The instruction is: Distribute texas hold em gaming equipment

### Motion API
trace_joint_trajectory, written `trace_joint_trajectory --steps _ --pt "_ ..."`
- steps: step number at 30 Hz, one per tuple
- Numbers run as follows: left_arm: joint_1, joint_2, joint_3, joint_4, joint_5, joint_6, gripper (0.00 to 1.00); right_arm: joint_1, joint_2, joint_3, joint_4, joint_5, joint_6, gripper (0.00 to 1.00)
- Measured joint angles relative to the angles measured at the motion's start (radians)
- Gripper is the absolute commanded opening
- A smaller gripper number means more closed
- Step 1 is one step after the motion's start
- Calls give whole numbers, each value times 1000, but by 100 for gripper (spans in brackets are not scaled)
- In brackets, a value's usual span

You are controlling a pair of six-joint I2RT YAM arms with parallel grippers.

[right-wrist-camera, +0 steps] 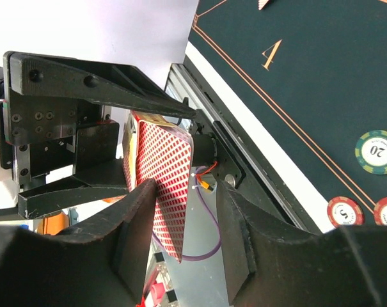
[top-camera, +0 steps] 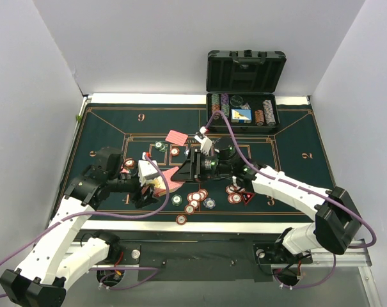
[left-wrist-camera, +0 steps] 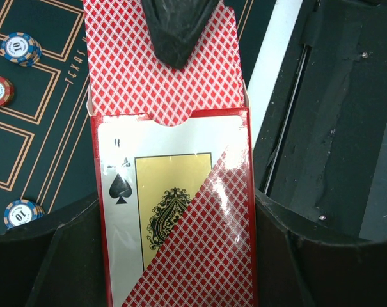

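My left gripper [left-wrist-camera: 177,272] is shut on a red playing-card box [left-wrist-camera: 174,211] with an ace of spades on its face, held above the mat's near left [top-camera: 158,184]. Red-backed playing cards [left-wrist-camera: 161,70] stick out of the box's open end. My right gripper [right-wrist-camera: 187,192] stands around these cards [right-wrist-camera: 164,173]. Its left finger [right-wrist-camera: 139,211] touches them and a gap shows at the other finger, so it is open. One loose card [top-camera: 177,137] and scattered poker chips [top-camera: 196,197] lie on the green mat [top-camera: 103,131].
The open black case [top-camera: 243,89] at the back holds rows of chips [top-camera: 268,110] and a blue box [top-camera: 241,115]. More chips [top-camera: 235,192] and a red triangle [top-camera: 247,199] lie under the right arm. The table's near edge [right-wrist-camera: 257,134] runs close below the grippers.
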State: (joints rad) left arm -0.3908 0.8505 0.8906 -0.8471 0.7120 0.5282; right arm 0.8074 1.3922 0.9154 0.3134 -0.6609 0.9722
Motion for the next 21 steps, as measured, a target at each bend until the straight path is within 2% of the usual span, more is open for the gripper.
trace_joint_trajectory --steps 8,12,17,21 --pt "1 2 0 0 -5 0 0 -66 -33 -55 37 -10 42 30" --pt "1 2 0 0 -4 0 0 -93 -47 -70 48 -10 59 20" --pt "1 2 0 2 -4 0 0 -116 -72 -79 58 -13 83 1" --pt "1 2 0 8 -4 0 0 -140 -105 -85 60 -21 98 0"
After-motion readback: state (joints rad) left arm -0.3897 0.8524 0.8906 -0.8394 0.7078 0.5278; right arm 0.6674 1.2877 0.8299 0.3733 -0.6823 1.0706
